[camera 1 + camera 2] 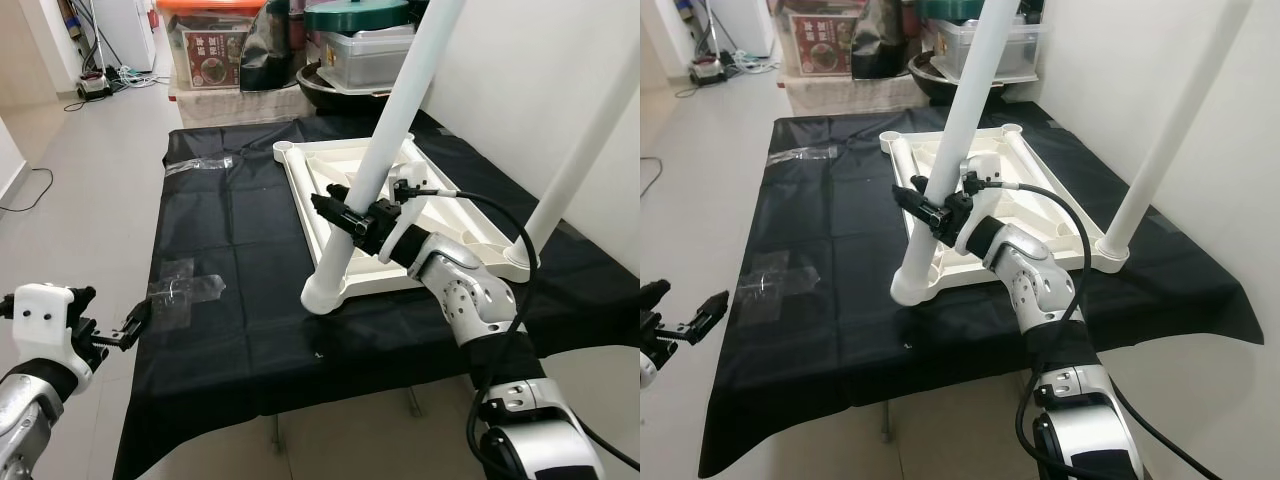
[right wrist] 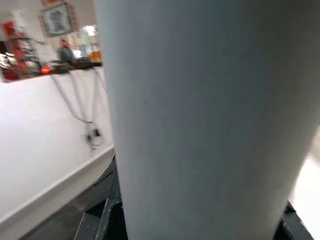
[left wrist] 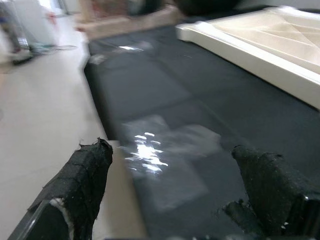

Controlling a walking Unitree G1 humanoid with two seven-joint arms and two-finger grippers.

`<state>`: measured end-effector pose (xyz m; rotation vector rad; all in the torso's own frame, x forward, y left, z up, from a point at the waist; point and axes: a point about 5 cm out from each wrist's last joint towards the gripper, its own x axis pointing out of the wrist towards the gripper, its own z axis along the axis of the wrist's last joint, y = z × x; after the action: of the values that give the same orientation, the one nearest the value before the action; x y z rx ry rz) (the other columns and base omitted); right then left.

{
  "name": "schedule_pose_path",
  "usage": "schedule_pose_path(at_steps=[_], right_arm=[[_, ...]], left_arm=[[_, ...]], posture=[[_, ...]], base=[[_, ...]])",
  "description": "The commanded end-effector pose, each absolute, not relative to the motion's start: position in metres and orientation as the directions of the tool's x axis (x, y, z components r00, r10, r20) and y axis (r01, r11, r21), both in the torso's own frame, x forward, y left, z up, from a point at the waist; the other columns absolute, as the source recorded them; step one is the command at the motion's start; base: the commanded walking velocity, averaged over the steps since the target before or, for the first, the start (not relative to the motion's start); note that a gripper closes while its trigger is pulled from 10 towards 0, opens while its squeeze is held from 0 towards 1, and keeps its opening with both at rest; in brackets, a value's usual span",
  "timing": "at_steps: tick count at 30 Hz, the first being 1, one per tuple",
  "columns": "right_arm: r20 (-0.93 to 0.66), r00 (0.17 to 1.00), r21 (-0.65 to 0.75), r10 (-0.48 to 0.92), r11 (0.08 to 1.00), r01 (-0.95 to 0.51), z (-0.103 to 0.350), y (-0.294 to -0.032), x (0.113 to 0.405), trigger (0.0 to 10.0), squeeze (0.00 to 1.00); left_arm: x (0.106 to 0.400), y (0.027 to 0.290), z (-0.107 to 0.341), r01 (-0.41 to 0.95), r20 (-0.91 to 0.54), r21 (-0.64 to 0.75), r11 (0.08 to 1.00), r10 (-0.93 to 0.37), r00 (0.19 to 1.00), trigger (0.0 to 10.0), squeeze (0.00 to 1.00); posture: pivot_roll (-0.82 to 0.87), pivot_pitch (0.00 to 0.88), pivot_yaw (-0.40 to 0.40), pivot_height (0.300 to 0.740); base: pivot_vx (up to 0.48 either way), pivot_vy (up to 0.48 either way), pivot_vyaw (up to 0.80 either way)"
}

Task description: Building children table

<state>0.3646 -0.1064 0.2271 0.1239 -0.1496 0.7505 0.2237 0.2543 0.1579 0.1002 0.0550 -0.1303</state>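
Black-covered table (image 1: 230,250), upright white leg (image 1: 375,170), right gripper (image 1: 345,212) clamping it

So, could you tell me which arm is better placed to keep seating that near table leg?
The right: its gripper is clamped around the near white leg. The left gripper hangs open off the cloth's edge.

red box label (image 1: 210,58), print unreadable

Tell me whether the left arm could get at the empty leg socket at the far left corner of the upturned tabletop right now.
Probably not. The left gripper hangs open off the near left edge of the black cloth, while that socket lies at the tabletop's far corner. Nothing blocks the way, but it looks beyond reach.
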Motion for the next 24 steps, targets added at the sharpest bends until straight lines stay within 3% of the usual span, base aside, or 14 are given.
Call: schedule_pose_path(at_steps=[1,8,20,24], right_arm=[[0.196,0.742,0.016,0.642,0.754,-0.657,0.232,-0.105,0.367,0.0,0.00],[0.214,0.838,-0.005,0.502,0.858,-0.513,0.215,-0.098,0.371,0.0,0.00],[0.228,0.841,-0.038,0.490,0.868,-0.495,0.207,-0.087,0.367,0.0,0.00],[0.239,0.804,-0.118,0.544,0.839,-0.532,0.200,-0.075,0.359,0.0,0.00]], left_arm=[[0.224,0.248,0.152,0.156,-0.077,0.102,0.982,-0.149,0.986,10.0,0.00],[0.229,0.242,0.143,0.167,-0.074,0.102,0.981,-0.160,0.984,10.0,0.00],[0.228,0.238,0.140,0.177,-0.068,0.104,0.979,-0.170,0.983,10.0,0.00],[0.229,0.236,0.139,0.184,-0.055,0.088,0.979,-0.180,0.982,10.0,0.00]], posture=[[0.08,0.000,-0.049,0.740],[0.09,0.000,-0.053,0.740],[0.10,0.000,-0.063,0.740],[0.10,0.000,-0.073,0.740]], base=[[0.000,0.000,0.00],[0.000,0.000,0.00],[0.000,0.000,0.00],[0.000,0.000,0.00]])
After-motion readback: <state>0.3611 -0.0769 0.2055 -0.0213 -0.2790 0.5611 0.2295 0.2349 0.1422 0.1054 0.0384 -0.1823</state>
